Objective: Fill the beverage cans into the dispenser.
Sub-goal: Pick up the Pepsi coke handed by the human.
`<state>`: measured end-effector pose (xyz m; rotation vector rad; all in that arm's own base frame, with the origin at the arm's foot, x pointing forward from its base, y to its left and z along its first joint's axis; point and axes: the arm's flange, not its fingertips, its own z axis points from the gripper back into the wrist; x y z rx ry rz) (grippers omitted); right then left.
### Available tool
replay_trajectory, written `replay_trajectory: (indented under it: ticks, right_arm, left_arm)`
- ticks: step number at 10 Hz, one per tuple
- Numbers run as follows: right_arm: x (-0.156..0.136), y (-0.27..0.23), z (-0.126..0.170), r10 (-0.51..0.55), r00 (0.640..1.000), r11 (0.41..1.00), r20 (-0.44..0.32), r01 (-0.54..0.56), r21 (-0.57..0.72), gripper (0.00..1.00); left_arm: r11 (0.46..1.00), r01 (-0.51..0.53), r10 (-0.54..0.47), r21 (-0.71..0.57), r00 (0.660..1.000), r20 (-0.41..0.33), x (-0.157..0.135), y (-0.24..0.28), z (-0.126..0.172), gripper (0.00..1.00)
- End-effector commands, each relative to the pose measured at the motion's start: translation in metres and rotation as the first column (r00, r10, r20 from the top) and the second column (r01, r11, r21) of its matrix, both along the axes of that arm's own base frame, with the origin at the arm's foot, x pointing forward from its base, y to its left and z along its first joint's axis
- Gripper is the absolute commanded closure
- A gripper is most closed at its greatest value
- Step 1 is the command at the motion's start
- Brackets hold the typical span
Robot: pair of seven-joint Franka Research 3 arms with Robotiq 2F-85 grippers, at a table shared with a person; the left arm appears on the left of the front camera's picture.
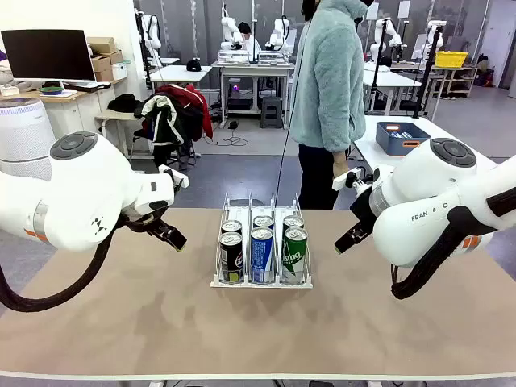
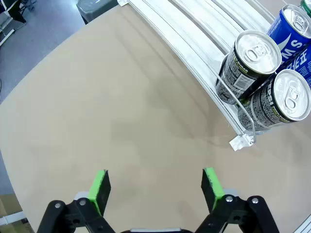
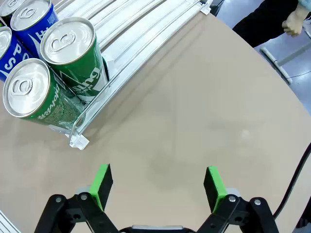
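Brightness: even, bright indoor light is filling all three views.
Light source: it is coming from overhead, with shadows falling close under things.
Shadows: soft, faint ones are lying on the table (image 1: 121, 322) under both arms and just beside the dispenser (image 1: 241, 211).
Glare: the silver tops of the beverage cans (image 2: 256, 48) are catching white highlights, and the white arm shells (image 1: 81, 193) are shining close to washed-out.
Focus: the tabletop and cans are showing sharp, while the far room in the front view is looking slightly softer.
Distortion: the wrist views are bending the table edge and the dispenser rails into curves toward the corners.
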<state>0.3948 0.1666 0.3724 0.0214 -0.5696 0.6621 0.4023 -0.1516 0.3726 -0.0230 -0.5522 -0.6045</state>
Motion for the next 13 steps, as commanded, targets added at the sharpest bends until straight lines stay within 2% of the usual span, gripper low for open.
replay_trajectory:
  ticks: [1, 13]
  right_arm:
    - [0.0, 0.0, 0.0, 0.0, 1.0, 1.0, 0.0, 0.0, 0.0, 0.0]
    - [0.0, 0.0, 0.0, 0.0, 1.0, 1.0, 0.0, 0.0, 0.0, 0.0]
  left_arm:
    - [1.0, 0.0, 0.0, 0.0, 1.0, 0.0, 0.0, 0.0, -0.0001, 0.0]
    - [1.0, 0.0, 0.0, 0.0, 1.0, 0.0, 0.0, 0.0, -0.0001, 0.0]
